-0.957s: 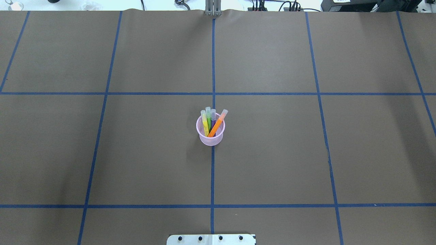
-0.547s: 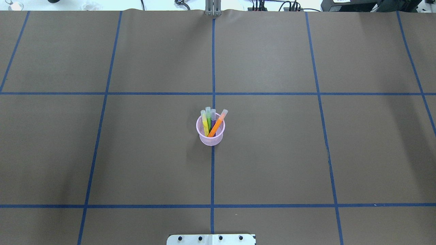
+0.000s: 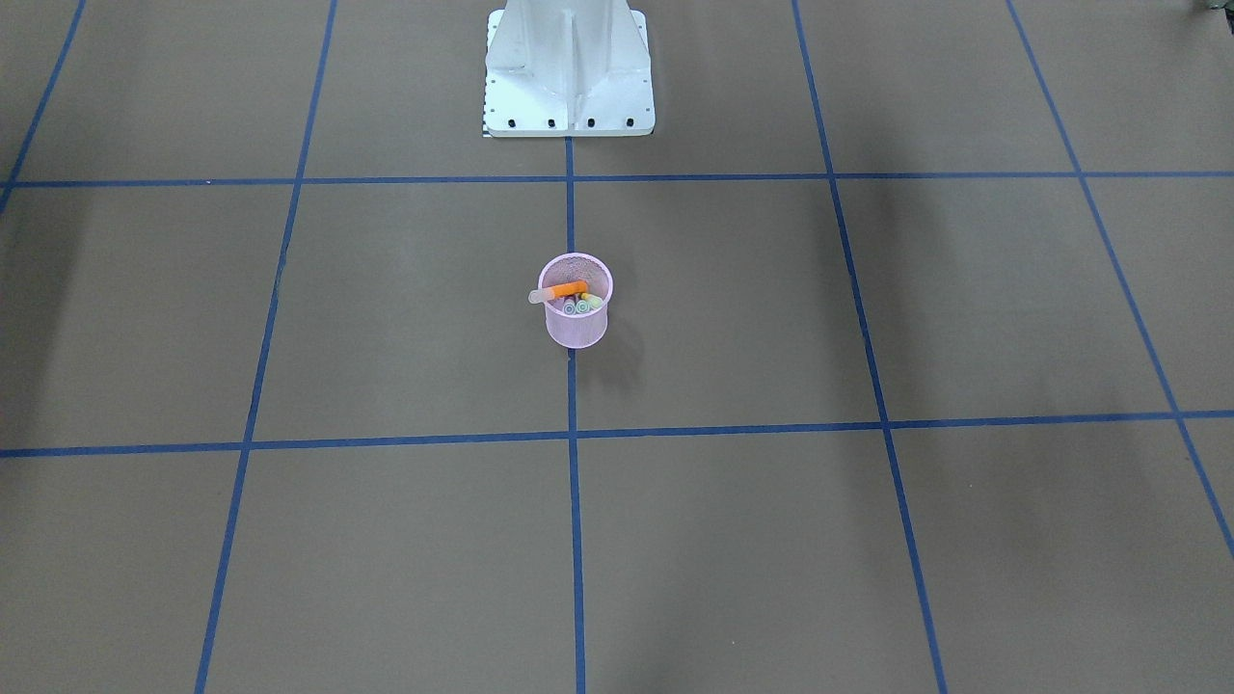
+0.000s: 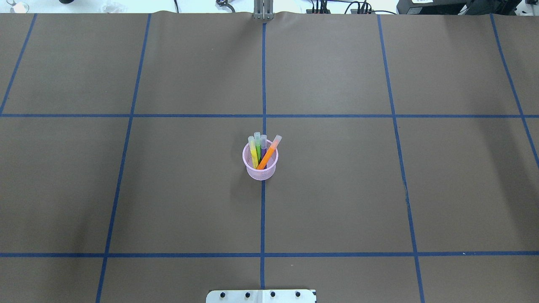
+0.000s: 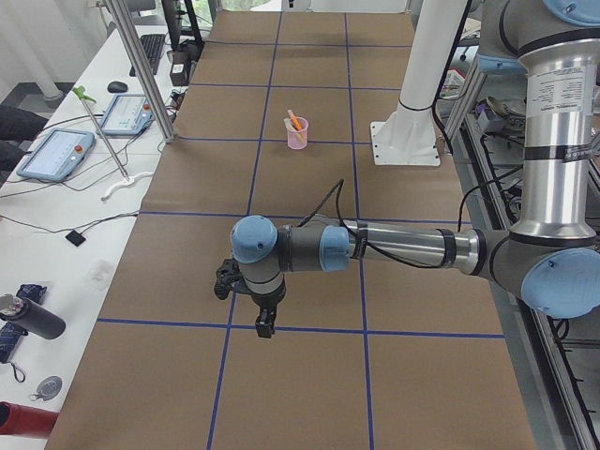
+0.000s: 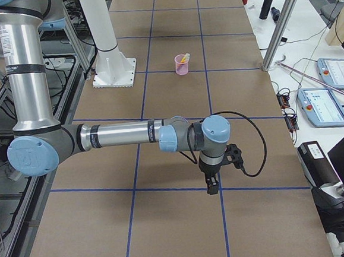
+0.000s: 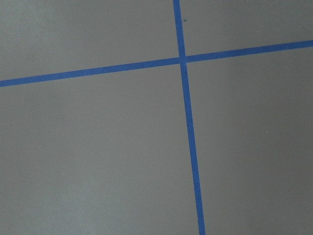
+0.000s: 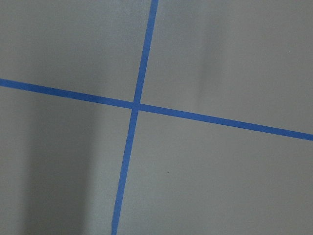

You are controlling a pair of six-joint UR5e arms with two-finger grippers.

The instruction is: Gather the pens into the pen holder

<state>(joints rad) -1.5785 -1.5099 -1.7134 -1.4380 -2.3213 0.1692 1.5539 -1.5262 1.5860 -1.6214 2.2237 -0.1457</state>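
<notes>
pink pen holder [image 4: 260, 167]: wire-mesh cup standing upright at the middle of the brown worktop [image 4: 337, 189], on the central blue tape line [image 4: 262, 219]; well apart from both arms.
pens: all four stand inside the pen holder, pale cap ends up and above the rim.
orange pen [image 4: 268, 155]: leans across the cup, its cap past the rim toward the robot's right.
yellow pen [image 4: 253, 151], green pen [image 4: 257, 146], purple pen [image 4: 263, 143]: side by side, tilted toward the wall farthest from the robot.
left tool [image 5: 266, 323]: pointing down close above a tape line, toward the worktop's left end; shown only from the side, so open or closed cannot be told.
right tool [image 6: 213, 186]: pointing down close above a tape line, toward the worktop's right end; open or closed likewise cannot be told.
wrist views: each shows only brown worktop and one tape crossing.
robot base [image 3: 569, 67]: white metal, on the central line at the robot's edge of the worktop.
</notes>
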